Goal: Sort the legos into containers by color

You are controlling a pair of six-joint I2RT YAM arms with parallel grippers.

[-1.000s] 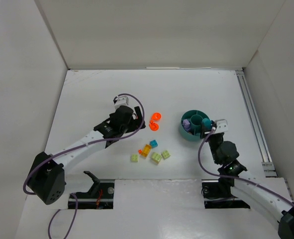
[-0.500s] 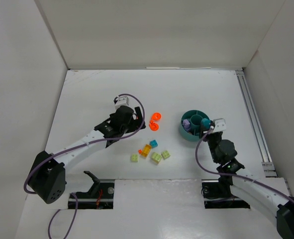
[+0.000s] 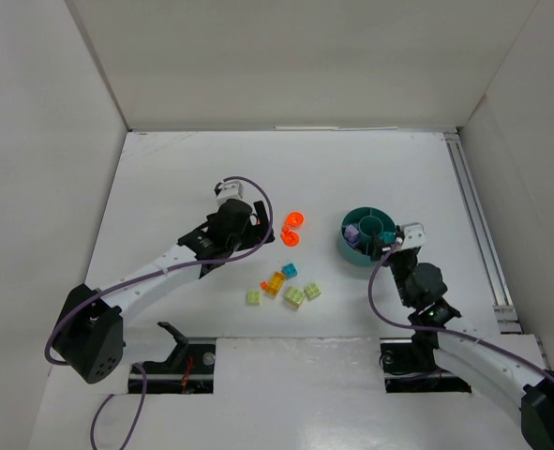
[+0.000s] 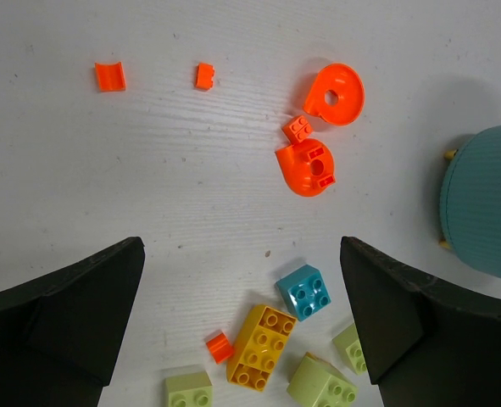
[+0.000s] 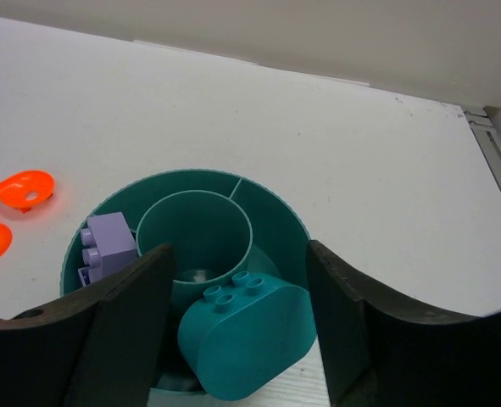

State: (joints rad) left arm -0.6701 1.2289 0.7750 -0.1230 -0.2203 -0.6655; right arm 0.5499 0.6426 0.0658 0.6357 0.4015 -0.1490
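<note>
The right tool point(image 5: 240, 254) hangs over the near rim of the round teal plastic compartment dish point(image 5: 271, 208). A rounded teal plastic lego brick point(image 5: 246, 339) sits between its parted fingers; whether they grip it I cannot tell. A purple brick point(image 5: 108, 242) lies in a left compartment. The left tool point(image 4: 242, 254), wide open and empty, hovers over loose legos point(image 4: 263, 343) on the white worktop point(image 4: 148, 170), left of the dish.

The teal dish point(image 4: 487, 203) is cut off by the left wrist view's right edge, a pale green brick point(image 4: 188, 392) by its bottom. Whether the right claw point(image 5: 240, 259) grips the teal brick point(image 5: 246, 335) is unclear.
</note>
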